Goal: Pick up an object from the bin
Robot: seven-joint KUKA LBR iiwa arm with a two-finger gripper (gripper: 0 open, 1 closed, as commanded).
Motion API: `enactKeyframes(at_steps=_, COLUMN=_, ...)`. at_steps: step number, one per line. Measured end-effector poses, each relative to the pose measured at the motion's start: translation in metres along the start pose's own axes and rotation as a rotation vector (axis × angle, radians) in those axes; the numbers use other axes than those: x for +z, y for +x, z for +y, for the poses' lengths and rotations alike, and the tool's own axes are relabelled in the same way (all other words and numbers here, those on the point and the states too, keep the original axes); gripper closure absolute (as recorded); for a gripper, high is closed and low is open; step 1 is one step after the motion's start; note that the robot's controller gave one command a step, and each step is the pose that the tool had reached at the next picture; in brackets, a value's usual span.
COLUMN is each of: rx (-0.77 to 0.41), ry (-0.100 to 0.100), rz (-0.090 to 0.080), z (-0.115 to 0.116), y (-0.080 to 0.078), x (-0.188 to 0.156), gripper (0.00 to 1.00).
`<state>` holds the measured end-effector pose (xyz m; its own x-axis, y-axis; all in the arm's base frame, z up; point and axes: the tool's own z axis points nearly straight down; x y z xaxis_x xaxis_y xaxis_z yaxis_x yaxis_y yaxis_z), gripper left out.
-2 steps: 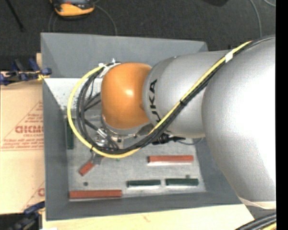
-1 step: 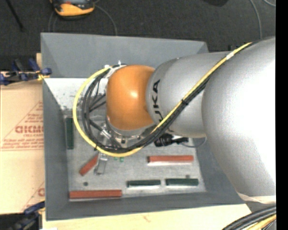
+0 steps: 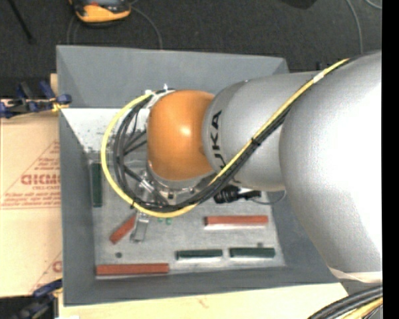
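My gripper (image 3: 141, 228) reaches down under the orange-covered wrist, low over the bin floor in its left half. A short red block (image 3: 123, 230) lies tilted right beside it on the left, close to touching. A small dark dot (image 3: 118, 255) sits on the floor just below that block. Along the left wall a dark green bar (image 3: 95, 183) lies upright in the view, apart from the gripper.
A long red bar (image 3: 132, 268) lies along the front wall. Two dark green bars (image 3: 199, 254) (image 3: 253, 251) lie end to end to its right. A red bar with a pale edge (image 3: 236, 222) lies above them. The arm covers the bin's back and right.
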<state>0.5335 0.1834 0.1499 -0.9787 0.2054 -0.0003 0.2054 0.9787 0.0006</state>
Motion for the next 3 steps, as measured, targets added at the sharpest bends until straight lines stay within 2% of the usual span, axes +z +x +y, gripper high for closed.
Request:
enactKeyframes(at_steps=1, rx=-0.311, ry=-0.004, rz=-0.013, z=0.000, y=0.008, x=0.075, gripper=1.00)
enactKeyframes(at_steps=2, rx=-0.310, ry=-0.005, rz=-0.013, z=0.000, y=0.008, x=0.075, gripper=1.00)
enactKeyframes(at_steps=3, rx=-0.309, ry=0.002, rz=0.002, z=-0.013, y=0.006, x=0.039, gripper=1.00)
